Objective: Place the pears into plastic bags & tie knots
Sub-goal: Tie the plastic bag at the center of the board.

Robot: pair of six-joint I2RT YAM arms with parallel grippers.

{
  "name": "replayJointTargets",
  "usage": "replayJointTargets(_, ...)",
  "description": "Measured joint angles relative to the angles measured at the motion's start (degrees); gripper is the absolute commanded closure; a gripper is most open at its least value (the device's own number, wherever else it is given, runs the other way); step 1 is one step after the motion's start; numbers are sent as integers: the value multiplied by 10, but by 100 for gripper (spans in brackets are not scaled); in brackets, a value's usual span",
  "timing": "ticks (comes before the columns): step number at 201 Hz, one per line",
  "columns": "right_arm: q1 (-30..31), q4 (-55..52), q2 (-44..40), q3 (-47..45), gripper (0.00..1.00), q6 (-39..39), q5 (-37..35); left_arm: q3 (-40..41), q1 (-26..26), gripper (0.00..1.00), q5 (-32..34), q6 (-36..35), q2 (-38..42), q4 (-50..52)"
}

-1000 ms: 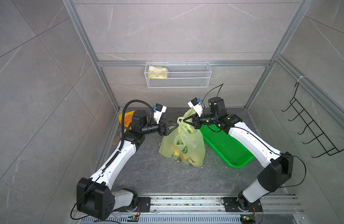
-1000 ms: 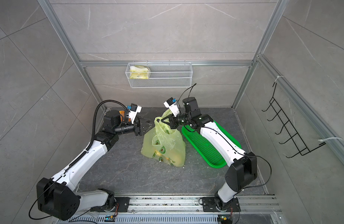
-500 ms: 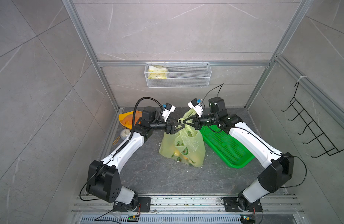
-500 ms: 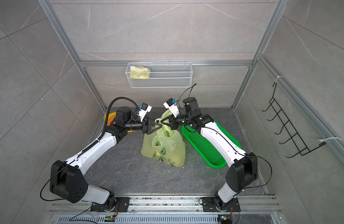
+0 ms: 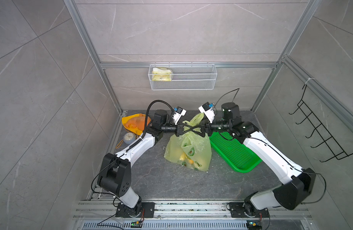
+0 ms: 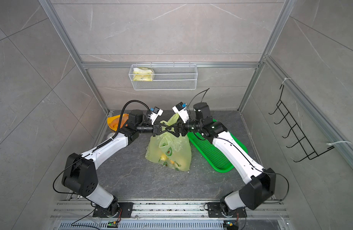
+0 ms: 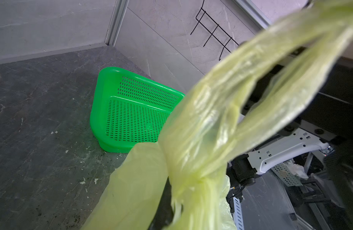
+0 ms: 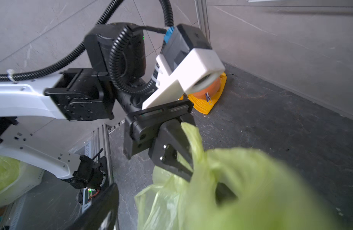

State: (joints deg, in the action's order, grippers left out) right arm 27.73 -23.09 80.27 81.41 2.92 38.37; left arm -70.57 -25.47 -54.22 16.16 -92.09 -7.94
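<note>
The yellow-green plastic bag stands on the dark floor between my arms. The pears show through its thin wall at the bottom. My left gripper is shut on a handle loop above the bag, as the right wrist view shows. The knot is a bunched twist where the two loops meet, close to the left wrist camera. My right gripper faces the left one with its fingers wide apart around the blurred bag top, holding nothing.
A green perforated tray lies just right of the bag. An orange lump on yellow and a small clock sit at the back left. On the back wall hangs a wire basket with a packet. A black hook rack is on the right wall.
My left gripper moved right to the bag's handles and shut on a loop. My right gripper, which was shut on the handle, has opened. The bag stayed in place.
</note>
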Motion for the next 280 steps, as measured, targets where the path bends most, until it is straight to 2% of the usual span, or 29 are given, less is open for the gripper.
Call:
replayJointTargets(24, 6, -4, -88, -51, 7, 10, -66, 22, -1, 100, 36, 30, 8, -42)
replayJointTargets(45, 40, -13, -116, -75, 6, 12, -144, 52, -8, 100, 75, 49, 24, -58)
replayJointTargets(79, 100, -26, -80, -79, 4, 9, -254, 63, -25, 100, 113, 61, 40, -66)
replayJointTargets(121, 105, -25, -23, -76, 4, -4, -328, 63, -33, 100, 128, 62, 45, -67)
replayJointTargets(137, 105, -24, -2, -72, 8, -12, -344, 63, -33, 100, 134, 62, 46, -67)
replayJointTargets(147, 105, -24, 10, -69, 18, -18, -354, 63, -33, 100, 135, 62, 46, -67)
replayJointTargets(158, 105, -20, 21, -67, 35, -22, -367, 63, -33, 100, 136, 62, 47, -66)
replayJointTargets(185, 81, -9, 28, -67, 91, -22, -375, 67, -33, 100, 135, 62, 55, -62)
replayJointTargets(192, 68, -4, 28, -65, 100, -19, -372, 71, -33, 100, 134, 61, 60, -63)
replayJointTargets(208, 48, 5, 28, -61, 100, -9, -355, 82, -36, 100, 133, 61, 68, -73)
replayJointTargets(239, 47, 11, 28, -56, 100, 0, -330, 105, -37, 100, 125, 62, 79, -90)
replayJointTargets(249, 46, 15, 28, -57, 76, 5, -319, 110, -37, 100, 122, 62, 82, -93)
replayJointTargets(254, 46, 20, 26, -59, 55, 10, -313, 112, -37, 100, 121, 62, 83, -94)
replayJointTargets(259, 45, 27, 24, -62, 42, 11, -309, 114, -37, 100, 120, 62, 84, -94)
replayJointTargets(267, 44, 35, 18, -70, 34, 15, -304, 117, -37, 100, 120, 62, 86, -94)
replayJointTargets(280, 43, 41, 5, -80, 32, 16, -299, 122, -37, 100, 120, 62, 88, -94)
